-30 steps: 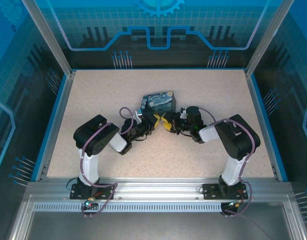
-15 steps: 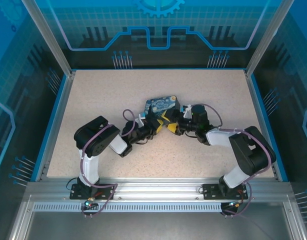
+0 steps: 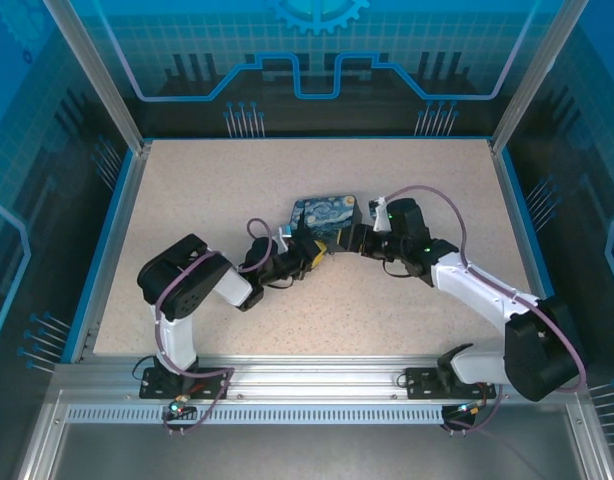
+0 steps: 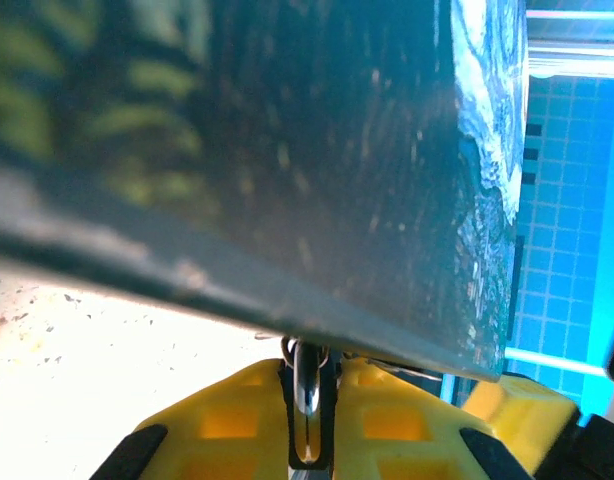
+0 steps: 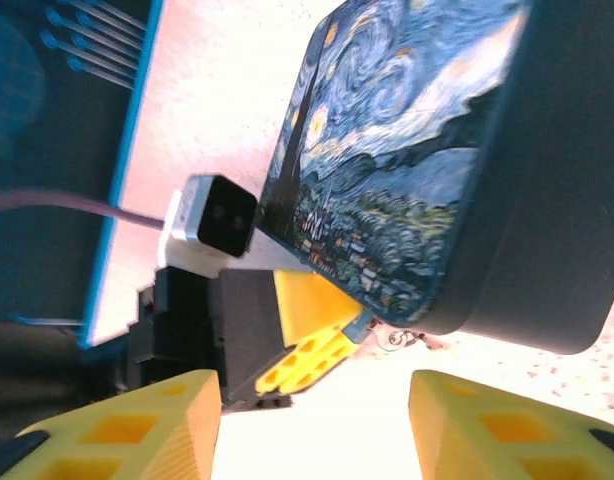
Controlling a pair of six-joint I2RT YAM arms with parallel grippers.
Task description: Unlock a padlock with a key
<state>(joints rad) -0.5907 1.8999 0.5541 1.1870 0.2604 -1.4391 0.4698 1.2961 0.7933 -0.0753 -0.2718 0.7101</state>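
The small bluish-grey key [image 5: 359, 326] pokes out at the tip of my left gripper [image 3: 314, 250], right by the near edge of the painted tin [image 3: 325, 211]. In the left wrist view that gripper [image 4: 307, 420] is shut on a thin shiny metal piece seen edge-on, with a small wire ring [image 4: 287, 350] at its top. The same ring [image 5: 397, 338] shows beside the tin's corner; I cannot make out the key's blade. My right gripper [image 3: 347, 240] faces the left one from the right. Its yellow fingers [image 5: 117, 425] stand wide open with nothing between them.
The swirly blue-and-yellow tin [image 5: 407, 150] sits mid-table with both grippers' tips at its near edge. The speckled table [image 3: 237, 180] is bounded by blue rails and glass walls. My right arm [image 3: 487, 295] stretches far out to the right.
The right arm's elbow has swung out to the right and its gripper has drawn back a little from the left one. The tin has shifted slightly toward the grippers.
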